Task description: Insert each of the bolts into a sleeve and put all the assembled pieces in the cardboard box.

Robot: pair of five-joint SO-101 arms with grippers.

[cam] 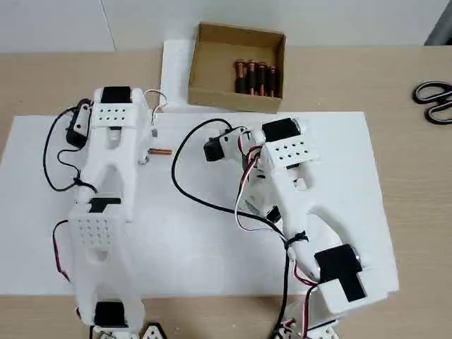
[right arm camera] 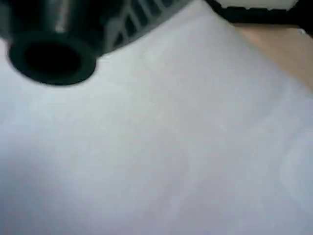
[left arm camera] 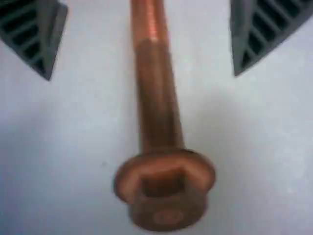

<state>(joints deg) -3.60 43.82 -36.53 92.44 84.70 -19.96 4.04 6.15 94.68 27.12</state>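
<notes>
Left gripper [left arm camera: 142, 72] is wide open, fingers [left arm camera: 34, 34] either side of the copper bolt [left arm camera: 156, 122], not touching it. The bolt lies flat on the white sheet [cam: 339, 155]. Right gripper [right arm camera: 83, 29] is clamped on a black sleeve [right arm camera: 51, 61], open end toward its camera. High view adds four assembled pieces [cam: 256, 78] in the cardboard box [cam: 212, 42], on the tabletop [cam: 395, 63] beyond the sheet.

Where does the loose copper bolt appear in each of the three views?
High view: the bolt lies on the white sheet, left of centre, just beside the tip of the left arm.
Left wrist view: the bolt fills the middle, between the open left jaws, with its head nearest the camera.
Right wrist view: not in it; the right jaws hold a black sleeve.
Shared landmark: the white sheet, visible in all three views.
</notes>
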